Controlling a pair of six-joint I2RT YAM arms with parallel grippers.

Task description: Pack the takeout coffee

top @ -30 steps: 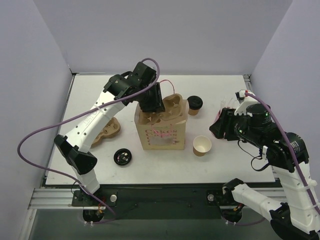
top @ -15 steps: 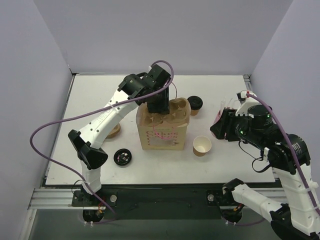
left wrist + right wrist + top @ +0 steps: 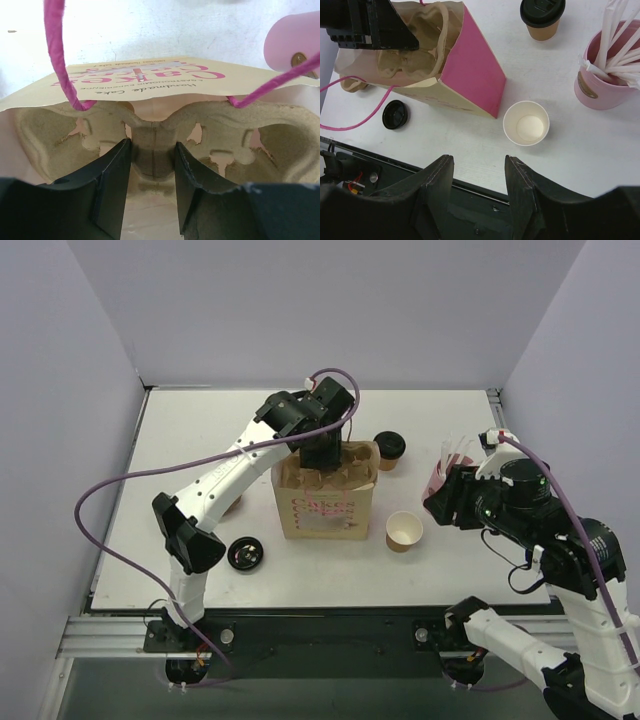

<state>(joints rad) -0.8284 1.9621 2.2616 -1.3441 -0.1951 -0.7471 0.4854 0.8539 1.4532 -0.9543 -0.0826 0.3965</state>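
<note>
The takeout coffee [image 3: 389,448], a small brown cup under a black lid, stands on the table just right of the paper bag [image 3: 325,502]; the right wrist view shows this takeout coffee [image 3: 542,17] at its top edge. My left gripper [image 3: 153,145] reaches down into the bag's mouth, shut on the middle ridge of a pulp cup carrier [image 3: 45,135] that sits inside the bag [image 3: 140,82]. My right gripper [image 3: 479,170] hovers open over the table's right side, nothing between its fingers, well short of the coffee.
A lidless brown cup [image 3: 404,531] stands right of the bag's front. A loose black lid [image 3: 245,553] lies front left. A pink cup of straws [image 3: 602,75] stands at the right. Part of a second carrier [image 3: 230,505] shows behind my left arm.
My left gripper has moved right and down, sinking the carrier from above the bag's rim into the bag. The right arm has shifted slightly toward the near edge.
</note>
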